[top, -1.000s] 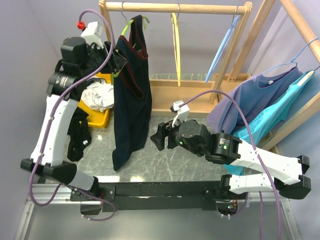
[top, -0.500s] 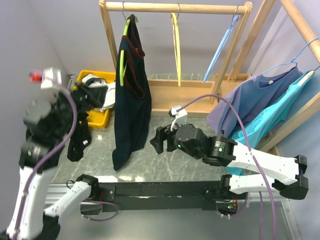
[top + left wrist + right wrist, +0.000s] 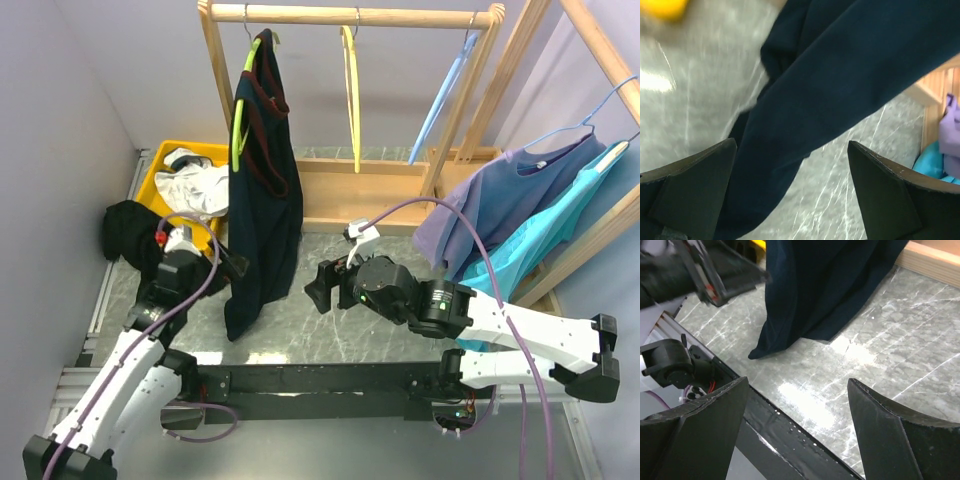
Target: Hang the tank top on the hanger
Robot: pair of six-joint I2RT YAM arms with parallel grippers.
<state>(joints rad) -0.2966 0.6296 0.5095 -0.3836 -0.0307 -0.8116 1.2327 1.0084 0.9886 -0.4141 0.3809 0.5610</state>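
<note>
The tank top [image 3: 262, 190] hangs on the green hanger [image 3: 238, 115], which is hooked over the wooden rail [image 3: 350, 15]. Its hem is low over the marble table [image 3: 300, 335]. Your left claw [image 3: 791, 145] is spread wide and empty, close against the lower cloth. Your right claw [image 3: 797, 381] is also wide and holds nothing. It faces the garment from the other side, apart from it.

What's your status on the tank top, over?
Both open, empty: left end effector beside the tank top, right end effector higher over the table. Tank top hangs on the green hanger, hooked on the wooden rail. Nothing blocking.
</note>
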